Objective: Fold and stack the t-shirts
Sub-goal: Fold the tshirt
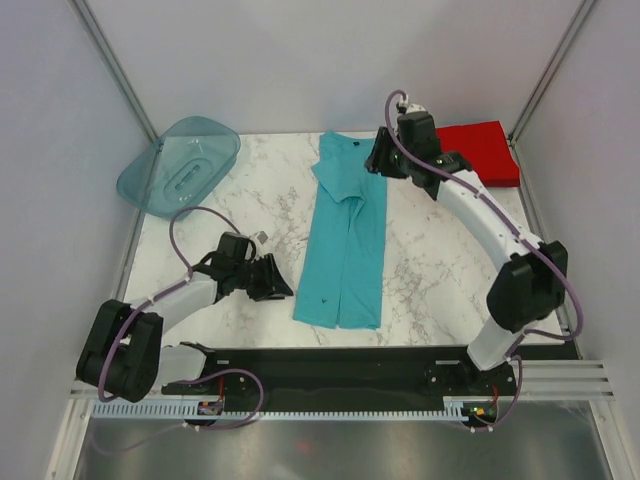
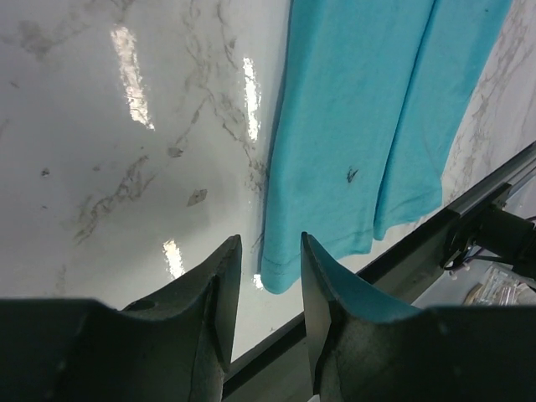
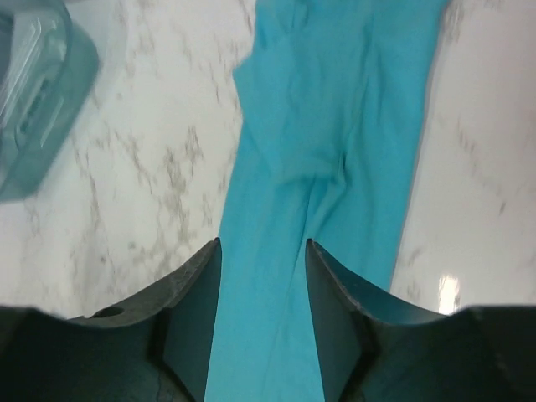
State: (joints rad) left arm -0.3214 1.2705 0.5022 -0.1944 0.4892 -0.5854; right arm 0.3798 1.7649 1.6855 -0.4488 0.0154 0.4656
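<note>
The turquoise t-shirt (image 1: 345,235) lies folded lengthwise into a long strip down the middle of the marble table; it also shows in the left wrist view (image 2: 360,126) and the right wrist view (image 3: 327,151). The red t-shirt (image 1: 482,150) lies as a folded square at the far right corner. My left gripper (image 1: 283,281) is open and empty, just left of the strip's near hem corner (image 2: 280,272). My right gripper (image 1: 374,157) is open and empty, held above the strip's far end by the collar.
A translucent teal plastic tray (image 1: 180,165) stands at the far left corner; its edge shows in the right wrist view (image 3: 33,92). A black rail (image 1: 340,365) runs along the table's near edge. White walls enclose the table.
</note>
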